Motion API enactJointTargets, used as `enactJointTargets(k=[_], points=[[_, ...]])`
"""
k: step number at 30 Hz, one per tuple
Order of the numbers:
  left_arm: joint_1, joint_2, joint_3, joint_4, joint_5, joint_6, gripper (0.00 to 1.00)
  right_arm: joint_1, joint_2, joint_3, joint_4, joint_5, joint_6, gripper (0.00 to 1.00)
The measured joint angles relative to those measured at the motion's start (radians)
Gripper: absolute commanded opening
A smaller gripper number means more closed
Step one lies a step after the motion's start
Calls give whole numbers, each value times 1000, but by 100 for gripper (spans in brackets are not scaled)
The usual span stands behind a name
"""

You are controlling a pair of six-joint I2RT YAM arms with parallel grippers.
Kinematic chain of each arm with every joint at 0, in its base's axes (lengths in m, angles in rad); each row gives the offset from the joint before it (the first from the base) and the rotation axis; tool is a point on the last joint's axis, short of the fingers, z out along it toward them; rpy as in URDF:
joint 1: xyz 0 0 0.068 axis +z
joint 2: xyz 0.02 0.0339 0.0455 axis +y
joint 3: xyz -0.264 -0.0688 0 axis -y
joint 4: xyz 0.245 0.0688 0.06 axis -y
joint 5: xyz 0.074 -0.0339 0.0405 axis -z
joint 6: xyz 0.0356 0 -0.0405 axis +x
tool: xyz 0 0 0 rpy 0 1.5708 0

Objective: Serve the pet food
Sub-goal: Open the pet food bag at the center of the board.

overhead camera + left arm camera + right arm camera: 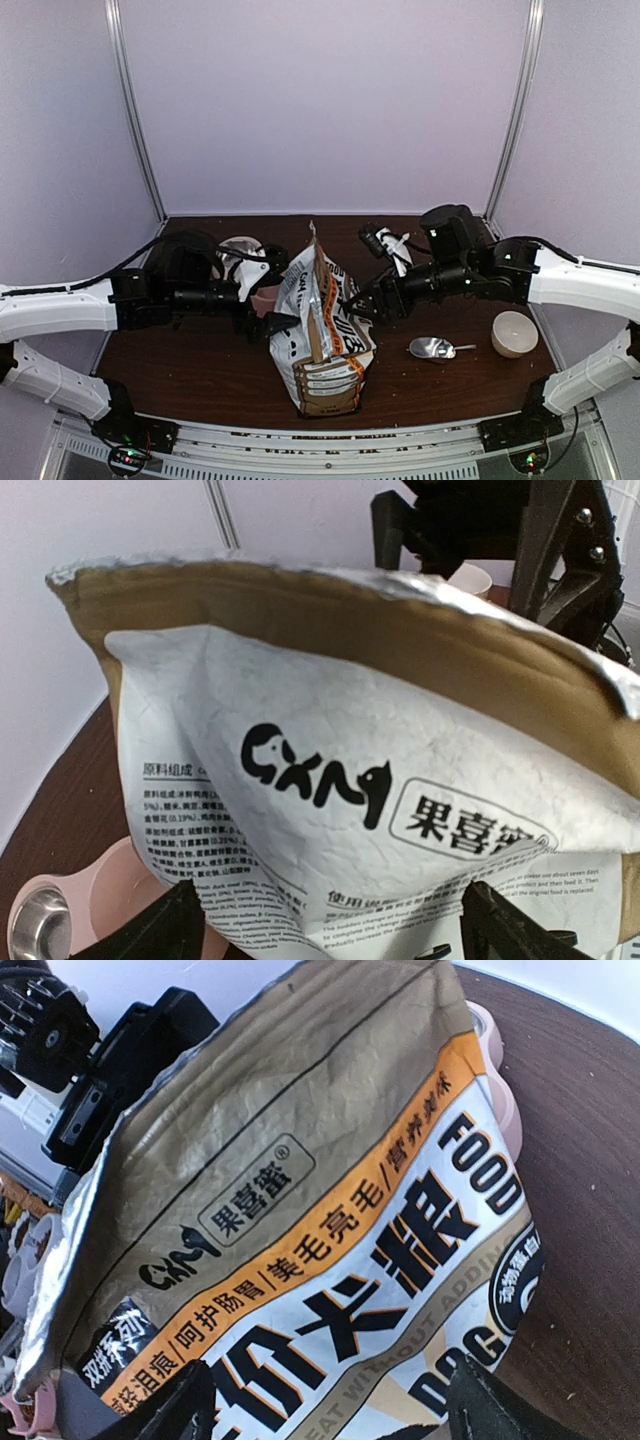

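- The crumpled white, grey and orange foil-lined bag of pet food (322,345) stands at the front middle of the dark brown wooden table (190,375). The kibble inside is hidden.
- The left gripper (330,900) faces the bag's white printed side, fingers spread wide.
- The right gripper (328,1380) faces the orange-banded side, also spread wide.
- A shiny metal scoop (432,348) lies right of the bag, with a round cream cup (514,333) further right.
- A pink feeder (265,298) sits just behind the bag's left side.
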Motion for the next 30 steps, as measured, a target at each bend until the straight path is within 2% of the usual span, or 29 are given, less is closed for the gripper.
enactJointTargets(k=[9,13,15,17,22,26,27,30], points=[[0,86,101,-18,106,68,80,-21,112,49,51,-137,-260,80],[0,132,140,-37,149,78,66,-21,135,63,77,-166,-320,80],[0,142,145,-40,167,79,58,-21,149,72,95,-178,-338,75],[0,149,148,-44,183,77,48,-21,168,84,116,-193,-345,65],[0,171,156,-47,203,69,20,-30,208,102,162,-235,-343,28],[5,201,172,-55,206,47,2,-32,225,104,179,-263,-331,5],[6,204,173,-56,206,42,0,-34,226,104,178,-266,-327,0],[7,205,173,-59,196,19,0,-38,227,104,167,-268,-309,0]])
